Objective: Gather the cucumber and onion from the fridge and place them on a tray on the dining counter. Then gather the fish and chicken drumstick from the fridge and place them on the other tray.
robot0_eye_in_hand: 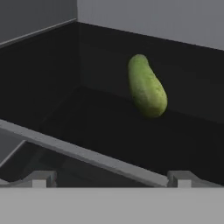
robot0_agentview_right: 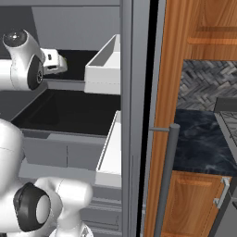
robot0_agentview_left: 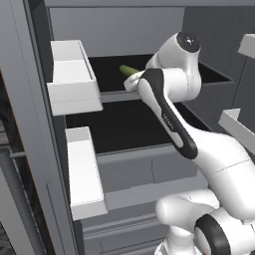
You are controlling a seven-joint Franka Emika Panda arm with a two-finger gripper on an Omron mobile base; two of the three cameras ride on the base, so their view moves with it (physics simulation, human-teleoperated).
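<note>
The cucumber (robot0_eye_in_hand: 147, 86) lies on the fridge (robot0_agentview_left: 30, 124) shelf, ahead of the spread, empty claw (robot0_eye_in_hand: 111, 177). It looks stiff, smooth and likely slippery; best pinched across its middle.

Warm wooden cupboards (robot0_agentview_right: 203, 32) stood to the right of the grey door edge (robot0_agentview_right: 134, 115). Between upper and lower cupboards, a grey herringbone-tiled wall (robot0_agentview_right: 206, 83) rose behind a dark marbled surface (robot0_agentview_right: 199, 143). The lower cupboard door (robot0_agentview_right: 194, 203) carried a grey bar handle (robot0_agentview_right: 223, 192).
</note>
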